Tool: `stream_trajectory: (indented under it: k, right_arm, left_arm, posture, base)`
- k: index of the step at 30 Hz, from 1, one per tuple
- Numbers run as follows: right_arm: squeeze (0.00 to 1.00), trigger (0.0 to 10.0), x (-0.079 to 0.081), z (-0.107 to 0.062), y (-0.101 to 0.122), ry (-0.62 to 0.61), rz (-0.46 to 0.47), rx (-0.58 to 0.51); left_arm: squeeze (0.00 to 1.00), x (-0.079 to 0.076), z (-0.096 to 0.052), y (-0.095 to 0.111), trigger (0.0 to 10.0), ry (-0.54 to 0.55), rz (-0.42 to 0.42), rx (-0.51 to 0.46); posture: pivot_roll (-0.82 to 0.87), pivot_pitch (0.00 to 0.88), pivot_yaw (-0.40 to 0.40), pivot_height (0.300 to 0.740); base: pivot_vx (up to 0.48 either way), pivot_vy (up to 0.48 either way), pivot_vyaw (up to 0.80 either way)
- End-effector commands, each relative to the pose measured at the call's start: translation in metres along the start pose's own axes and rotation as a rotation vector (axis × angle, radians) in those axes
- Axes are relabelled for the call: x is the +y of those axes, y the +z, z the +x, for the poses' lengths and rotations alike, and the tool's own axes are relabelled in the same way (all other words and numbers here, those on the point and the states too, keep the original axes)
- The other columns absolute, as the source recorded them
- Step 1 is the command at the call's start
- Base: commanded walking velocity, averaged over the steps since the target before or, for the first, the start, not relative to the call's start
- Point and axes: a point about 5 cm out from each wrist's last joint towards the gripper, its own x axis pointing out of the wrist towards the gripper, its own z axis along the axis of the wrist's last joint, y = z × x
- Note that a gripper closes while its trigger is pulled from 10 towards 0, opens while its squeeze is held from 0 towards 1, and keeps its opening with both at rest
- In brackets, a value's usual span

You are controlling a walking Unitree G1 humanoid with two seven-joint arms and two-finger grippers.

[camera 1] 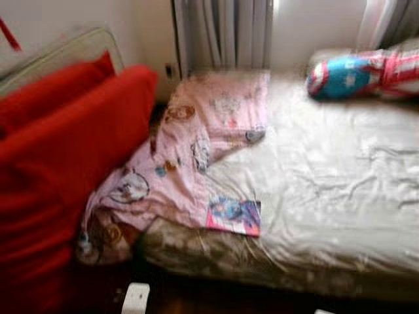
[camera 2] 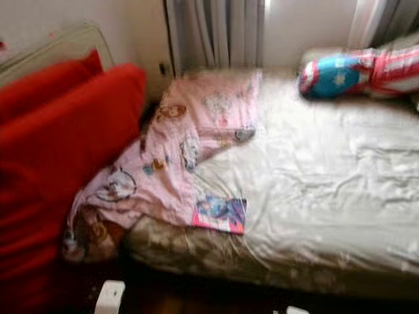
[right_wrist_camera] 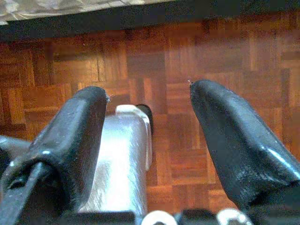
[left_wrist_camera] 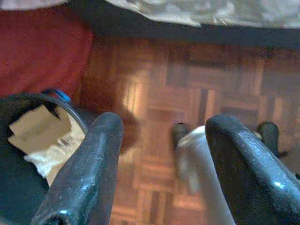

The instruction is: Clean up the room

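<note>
Both sets of jaws stand apart and hold nothing. Seen from its wrist, the left gripper (left_wrist_camera: pixel 161 145) hangs over a wooden parquet floor (left_wrist_camera: pixel 154 89), its two black fingers (left_wrist_camera: pixel 89 164) spread wide, with a dark bin (left_wrist_camera: pixel 18 154) of cardboard and paper beside it. The right gripper (right_wrist_camera: pixel 147 117) hangs over the same floor, fingers equally wide.

From the head, slightly blurred, a bed (camera 1: pixel 327 190) with a wrinkled cream sheet stretches across the middle and right. A pink patterned blanket (camera 1: pixel 196 150) lies bunched on the bed's left side, spilling over the near left corner toward the floor. A small colourful book (camera 1: pixel 234 216) rests flat at the bed's near edge, touching the blanket. A blue, red and white cushion (camera 1: pixel 357 75) sits at the far right of the bed. Large red pillows (camera 1: pixel 59 150) lean at the left, against the bed. Grey curtains (camera 1: pixel 222 33) hang behind.
</note>
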Motion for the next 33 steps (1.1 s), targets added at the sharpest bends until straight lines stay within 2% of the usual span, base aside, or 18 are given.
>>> stream_trajectory:
  k: [1, 3, 10, 17, 19, 26, 33]
  right_arm:
    - [0.00, 10.0, 0.0072, 0.0010, 0.0012, 0.022, -0.004, -0.007]
    - [0.00, 10.0, 0.0072, 0.0010, 0.0012, 0.023, -0.005, -0.006]
    - [0.00, 10.0, 0.0067, 0.0012, 0.0024, 0.023, -0.030, -0.010]
    - [0.00, 10.0, 0.0068, 0.0013, 0.0040, 0.041, -0.059, -0.016]
    - [0.00, 10.0, 0.0069, 0.0014, 0.0044, 0.044, -0.074, -0.016]
    - [0.00, 10.0, 0.0070, 0.0011, 0.0028, 0.046, -0.082, -0.008]
    - [0.00, 10.0, 0.0065, 0.0007, 0.0015, 0.048, -0.086, -0.003]
  left_arm:
    - [0.00, 0.0080, -0.0021, -0.0086, 10.0, 0.020, 0.012, 0.038]
    - [0.00, 0.0080, -0.0020, -0.0085, 10.0, 0.016, 0.031, 0.042]
    - [0.00, 0.0070, -0.0020, -0.0082, 10.0, 0.009, -0.003, 0.035]
    - [0.00, 0.0063, -0.0019, -0.0090, 10.0, 0.005, 0.006, 0.046]
    - [0.00, 0.0062, -0.0019, -0.0090, 10.0, 0.003, 0.006, 0.046]
    - [0.00, 0.0060, -0.0021, -0.0102, 10.0, -0.004, 0.011, 0.051]
    - [0.00, 0.0055, -0.0024, -0.0114, 10.0, -0.007, 0.010, 0.053]
  posture:
    - [-0.04, 0.000, 0.016, 0.740]
    - [-0.04, 0.000, 0.015, 0.740]
    - [-0.03, 0.000, 0.013, 0.740]
    - [-0.04, 0.000, 0.010, 0.740]
    - [-0.04, 0.000, 0.010, 0.740]
    - [-0.04, 0.000, 0.011, 0.740]
    - [-0.03, 0.000, 0.006, 0.740]
  base:
    - [0.000, 0.000, 0.00]
    - [0.000, 0.000, 0.00]
    - [0.000, 0.000, 0.00]
    - [0.111, 0.000, 0.00]
    - [0.000, 0.000, 0.80]
    - [0.305, 0.000, 0.79]
    - [0.333, 0.000, 0.00]
